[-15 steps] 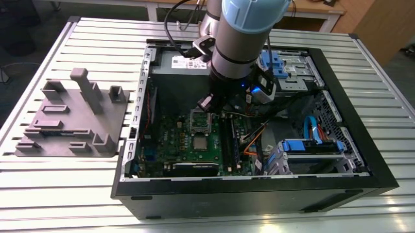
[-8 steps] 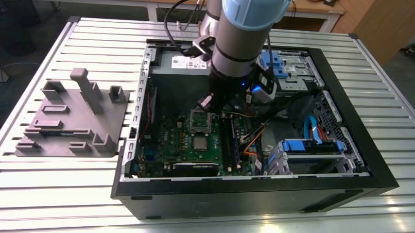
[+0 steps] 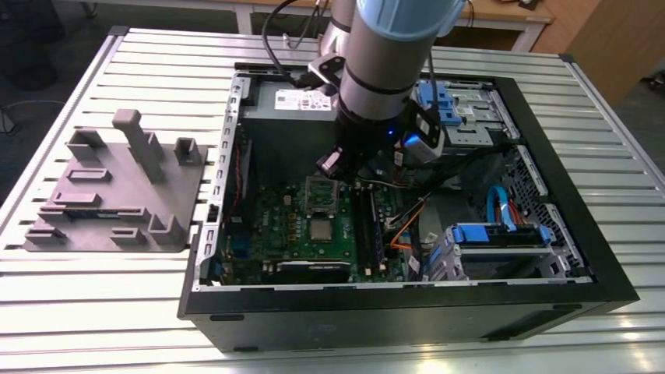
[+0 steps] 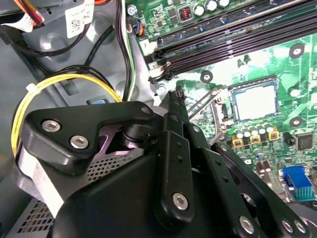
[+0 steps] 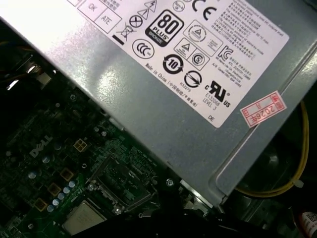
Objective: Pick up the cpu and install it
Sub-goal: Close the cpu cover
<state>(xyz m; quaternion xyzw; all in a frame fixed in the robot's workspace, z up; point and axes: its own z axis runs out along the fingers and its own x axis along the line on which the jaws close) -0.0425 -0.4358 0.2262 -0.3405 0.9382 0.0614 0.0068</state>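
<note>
Case: you have an open black computer case (image 3: 582, 257) lying on its side on the ribbed metal desk (image 3: 93, 312); inside it sits the green motherboard (image 3: 286, 226), a grey metal power supply (image 3: 296, 101) with a printed label, blue drive brackets (image 3: 499, 234) and loose orange and blue cables.
Cpu: you can see the cpu (image 3: 321, 229) lying flat in the socket on the motherboard; its top is a smooth silver-grey square with a pale edge; in the second wrist view the cpu (image 4: 255, 100) sits within a dark square frame, and in the first wrist view the cpu (image 5: 84, 218) shows beside the hinged metal socket frame (image 5: 121, 181), which stands swung open.
End effector: your end effector (image 3: 353, 175) hangs inside the case above the motherboard, apart from the cpu, between the power supply and the socket; in the second wrist view its matte black bolted linkages narrow towards a point near the socket lever, the fingers are together, and nothing is seen held.
Fixture: you have a grey plastic fixture block (image 3: 109, 191) with upright posts and recessed pockets on the desk, at the exterior view's left of the case.
Wiring: a yellow cable loop (image 4: 59, 87) with a white tie curves beside the end effector's body.
</note>
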